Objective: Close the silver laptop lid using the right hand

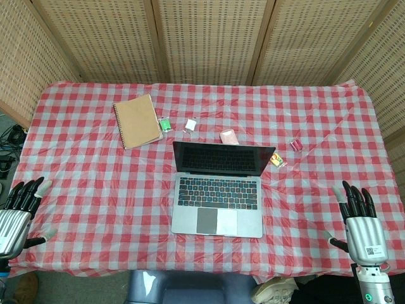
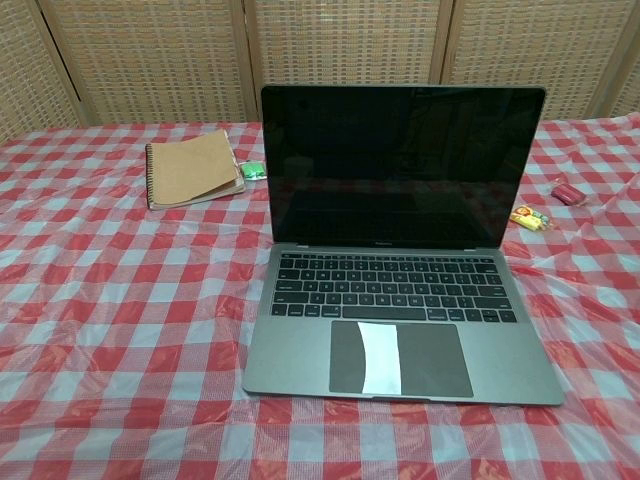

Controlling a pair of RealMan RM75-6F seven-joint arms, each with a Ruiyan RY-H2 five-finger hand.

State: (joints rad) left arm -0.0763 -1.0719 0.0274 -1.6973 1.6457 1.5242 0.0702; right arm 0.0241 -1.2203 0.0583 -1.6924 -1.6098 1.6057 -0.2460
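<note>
Right hand idle, laptop lid up: the closing has not begun.

Fingers on the right hand (image 1: 359, 223) are spread and grasp nothing, near the table's front-right edge, well apart from the laptop (image 1: 218, 202); the left hand (image 1: 19, 212) is likewise released at the front-left. The one laptop sits mid-table, its lid (image 2: 402, 165) upright. The next move calls for reaching inward and behind the lid's top edge, then pressing it forward and down. Also one notebook (image 1: 137, 120) and five small items scattered behind.
</note>
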